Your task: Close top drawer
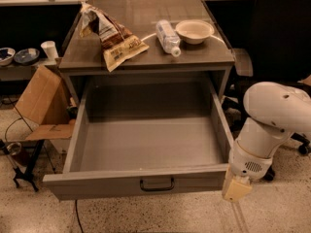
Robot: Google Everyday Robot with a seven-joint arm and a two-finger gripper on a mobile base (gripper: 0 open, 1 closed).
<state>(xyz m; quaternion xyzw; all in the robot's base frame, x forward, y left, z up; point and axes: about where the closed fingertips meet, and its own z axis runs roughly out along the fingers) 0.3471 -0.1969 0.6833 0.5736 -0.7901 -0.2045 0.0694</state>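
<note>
The top drawer (97,187) is a wide, deep grey drawer pulled fully out of the grey cabinet (146,62), and its inside is empty. A small dark bail handle (156,184) sits at the centre of its front panel. My gripper (236,189), cream-coloured at the end of the white arm (272,115), hangs just off the drawer's front right corner, close to the front panel and at about the drawer's height. No other drawers show.
On the cabinet top lie a snack bag (114,38), a water bottle on its side (167,36) and a beige bowl (194,30). A cardboard box (41,98) leans at the left. A black chair (282,38) stands at the right behind the arm.
</note>
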